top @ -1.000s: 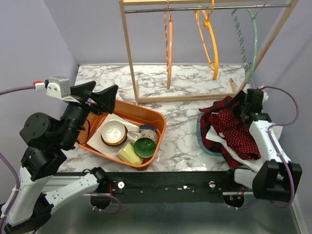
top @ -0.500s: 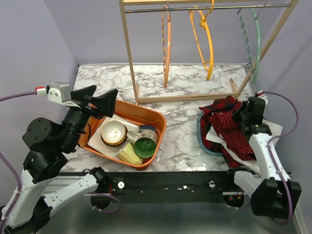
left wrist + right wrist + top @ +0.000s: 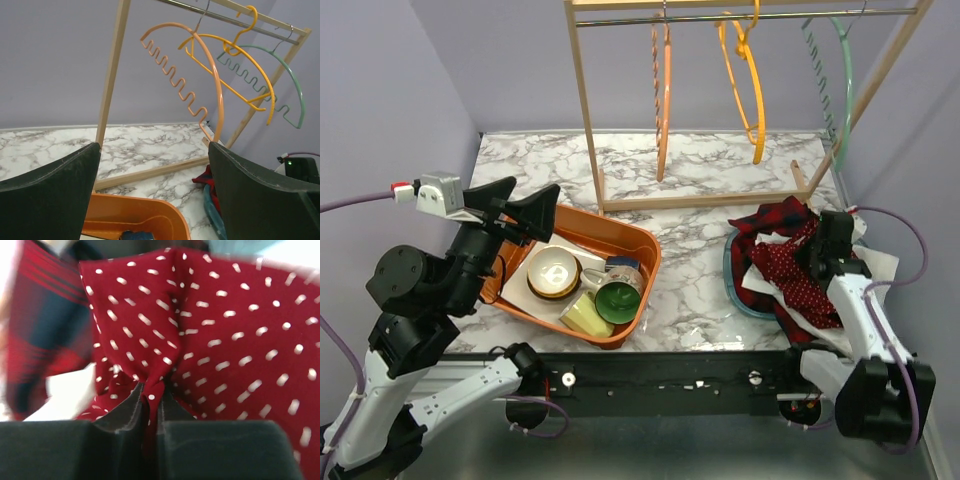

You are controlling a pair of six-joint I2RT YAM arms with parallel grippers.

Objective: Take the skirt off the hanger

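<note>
- The right gripper was wide open a second ago. Now its jaws have snapped shut and pinch a small fold of the skirt.
- The fold bunches up right between the fingertips. The rest of the red dotted cloth spreads out ahead of the gripper and to its right.
- The gripper has also slid back a little toward its own base, and it stays low on the pile.
- The skirt lies in a heap under and around the right gripper. A plaid cloth sits just past it, and a blue basket peeks out on the left side.
- I see no hanger in the skirt. Some of the heap is hidden, so I cannot be sure.
- Far ahead of the gripper, three hangers hang bare on the rack. They have swung a bit.
- The left gripper has not changed. Its jaws are spread wide and hold nothing, and it looks up at the rack.
- I think this means the skirt is now caught, but the jaws are starting to open again and it still lies on the pile. The pinch is small, so the cloth could slip out.
</note>
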